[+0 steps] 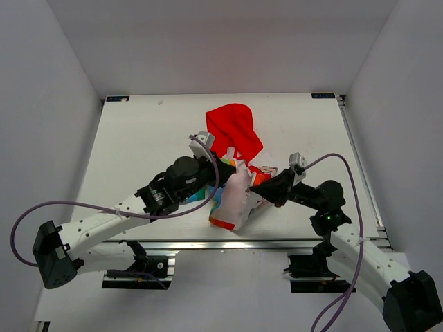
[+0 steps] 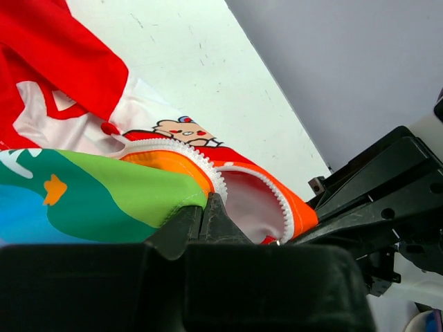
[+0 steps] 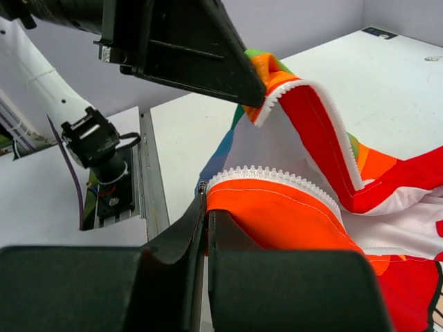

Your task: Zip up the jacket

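White table [image 1: 138, 138] with a dark marker [image 1: 116, 98] at each far corner. A small jacket [image 1: 234, 130] lies bunched near the middle, red hood toward the far edge, rainbow-striped front nearer.

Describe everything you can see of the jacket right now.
The jacket is a small, thin fabric garment: red hood spread toward the far side, rainbow-striped front, white zipper teeth along orange edges. It lies crumpled on the table, unzipped, its front edges pinched by the left gripper and right gripper, both shut.
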Available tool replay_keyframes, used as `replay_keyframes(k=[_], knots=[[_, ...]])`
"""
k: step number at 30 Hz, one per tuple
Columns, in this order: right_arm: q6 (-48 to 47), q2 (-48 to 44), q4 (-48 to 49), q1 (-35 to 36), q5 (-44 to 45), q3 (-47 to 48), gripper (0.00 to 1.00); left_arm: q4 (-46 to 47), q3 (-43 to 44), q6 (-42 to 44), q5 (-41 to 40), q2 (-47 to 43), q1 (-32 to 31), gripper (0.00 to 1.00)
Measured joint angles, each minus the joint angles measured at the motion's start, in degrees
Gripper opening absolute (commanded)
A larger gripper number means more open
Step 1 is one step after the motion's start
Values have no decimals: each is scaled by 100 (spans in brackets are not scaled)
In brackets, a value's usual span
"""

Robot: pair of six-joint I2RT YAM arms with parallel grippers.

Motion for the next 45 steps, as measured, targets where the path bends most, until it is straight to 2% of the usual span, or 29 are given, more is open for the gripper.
replay_keyframes(k=[7,16,28,45], knots=[[-72,125,-31,-2,-7,63,0,315,4,39,299,262,0,0],[192,151,363,-2,728,9,0,684,-136,-166,658,286,0,0],[542,422,918,-2,730,-9,0,1019,-236,-382,743,286,0,0],[787,562,984,-2,671,-9,0,1327,-494,-485,809,227,0,0]])
